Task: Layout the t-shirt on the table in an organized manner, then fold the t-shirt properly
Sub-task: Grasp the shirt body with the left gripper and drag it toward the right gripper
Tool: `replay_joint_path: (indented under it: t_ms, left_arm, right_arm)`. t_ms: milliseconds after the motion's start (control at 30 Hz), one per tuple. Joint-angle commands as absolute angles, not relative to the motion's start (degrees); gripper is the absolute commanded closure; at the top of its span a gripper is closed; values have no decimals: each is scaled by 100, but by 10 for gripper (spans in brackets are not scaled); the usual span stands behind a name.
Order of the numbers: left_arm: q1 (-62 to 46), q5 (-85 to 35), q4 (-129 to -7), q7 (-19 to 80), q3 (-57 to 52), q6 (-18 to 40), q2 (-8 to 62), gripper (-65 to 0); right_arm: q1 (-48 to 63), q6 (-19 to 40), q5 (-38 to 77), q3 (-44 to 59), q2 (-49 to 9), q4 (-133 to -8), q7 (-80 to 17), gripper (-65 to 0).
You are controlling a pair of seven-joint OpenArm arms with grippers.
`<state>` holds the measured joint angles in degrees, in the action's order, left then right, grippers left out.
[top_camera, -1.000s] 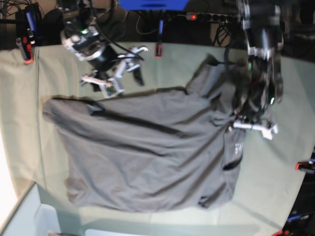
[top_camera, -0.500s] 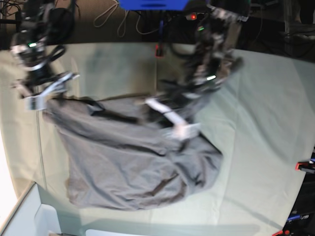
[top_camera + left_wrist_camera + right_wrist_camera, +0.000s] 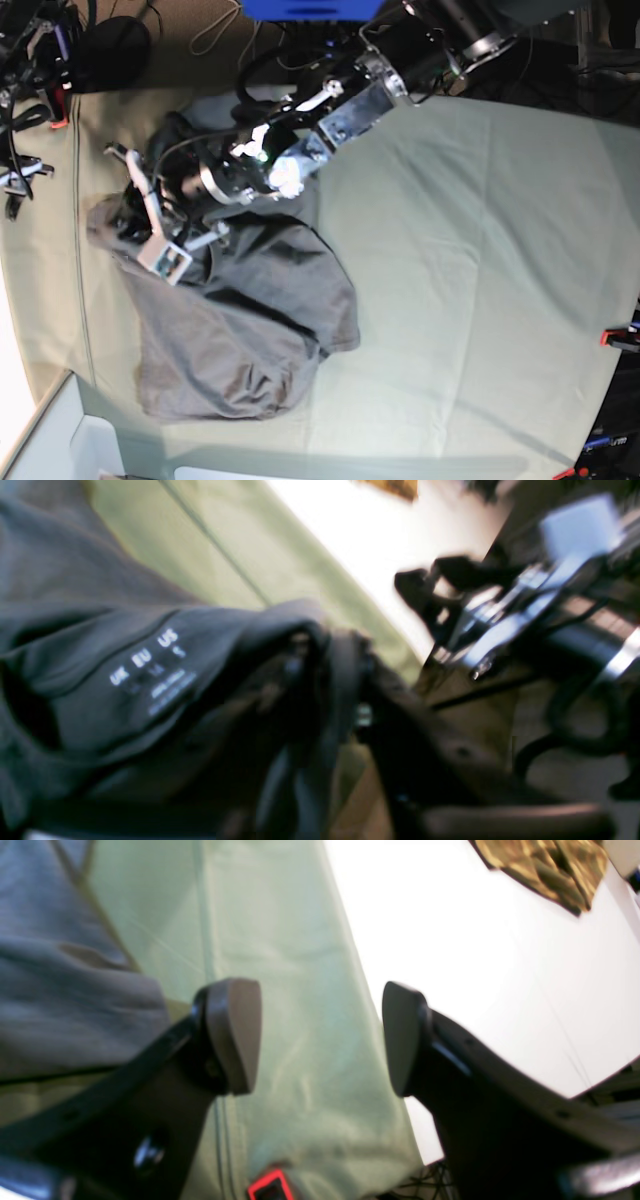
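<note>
The t-shirt [image 3: 240, 330] lies bunched on the left half of the table [image 3: 480, 250] in the base view, one side thrown over onto the other, its long axis running roughly from the far left corner down toward the near edge. The left gripper [image 3: 165, 215] sits right at the upper-left end of the heap, arm reaching across from the far side, so it is plainly the nearer arm; the cloth lies below and to the near side of it. The left wrist view shows the collar with its printed label [image 3: 150, 672] draped over the fingers, but it is too blurred to say whether the jaws pinch the cloth or stand loose in it, so cannot tell. The right gripper [image 3: 320, 1035] is spread wide and empty, hanging over bare table just beside the shirt's edge near the table's corner. The right wrist view alone shows that gap clearly; the base view alone shows the whole fold.
</note>
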<state>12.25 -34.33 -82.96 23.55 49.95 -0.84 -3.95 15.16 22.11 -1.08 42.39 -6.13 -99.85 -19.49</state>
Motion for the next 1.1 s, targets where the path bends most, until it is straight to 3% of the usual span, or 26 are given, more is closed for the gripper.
replay_joint_path:
  t_ms: [0, 100, 200, 367, 567, 733, 1067]
  left_arm:
    - [1323, -3468, -8391, 2229, 5015, -31, -453, -196]
    - [1297, -3459, -8400, 2229, 5015, 4, -435, -380]
    - [1305, -3459, -8479, 2167, 4980, 4, -286, -486]
    - [1279, -3451, -8286, 1719, 3530, -40, -268, -466]
    - [1736, -3451, -5982, 1270, 1780, -13, -523, -471]
    - [2158, -3503, -4426, 549, 1710, -31, -541, -471]
    - [2079, -3503, -3916, 163, 1692, -31, -488, -470]
  right_arm:
    - [1508, 2202, -40, 4277, -681, -10105, -1780, -380]
    - [1525, 2202, -40, 4277, -681, -10105, -1780, -380]
    - [1525, 2202, -40, 4277, -664, -10105, -1780, -380]
    - [1525, 2202, -40, 4259, -541, -10105, -1780, -380]
    - [1543, 2202, -40, 4233, -391, -10097, -1780, -380]
    - [1525, 2202, -40, 4207, -330, -10105, -1780, -380]
    - [1499, 2202, -40, 4057, -347, -10105, -1780, -380]
